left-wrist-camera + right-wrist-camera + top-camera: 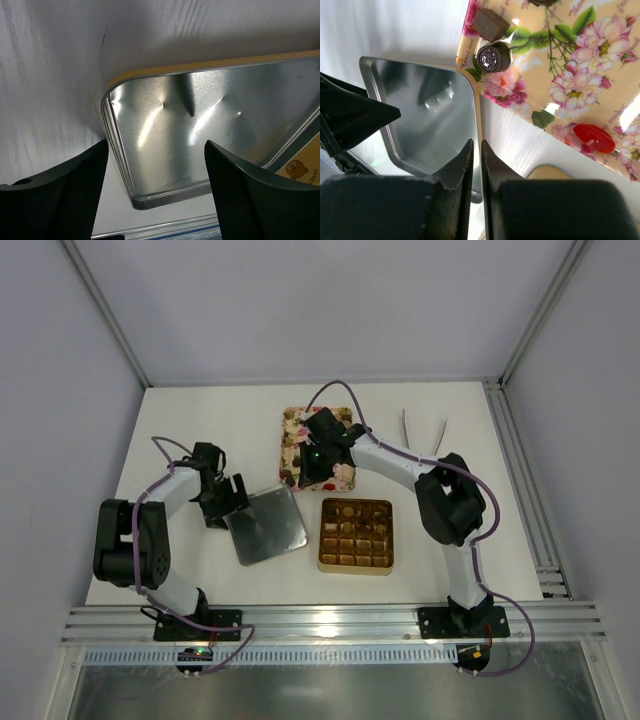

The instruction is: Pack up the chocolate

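The chocolate (492,57) lies on the floral tray (560,65). A dark round piece sits just beside a brown square piece (490,24) at the tray's corner, and a red sweet (593,138) lies near the long edge. The gold box (356,535) stands close by on the counter (200,420); I cannot tell whether any of its cells are filled.

I judge the main risk to be going down as I am. With closed fingers I would only nudge a piece, and the round one could roll off the tray. The red sweet, so near the edge, could be pushed over it.

My right tool (476,145) hangs over the tray's corner, fingers together and holding nothing, with the arm reaching forward and bent leftward. My left tool (155,145) stands wide apart astride the rim of the tin lid (210,135), not gripping it, that arm folded low.
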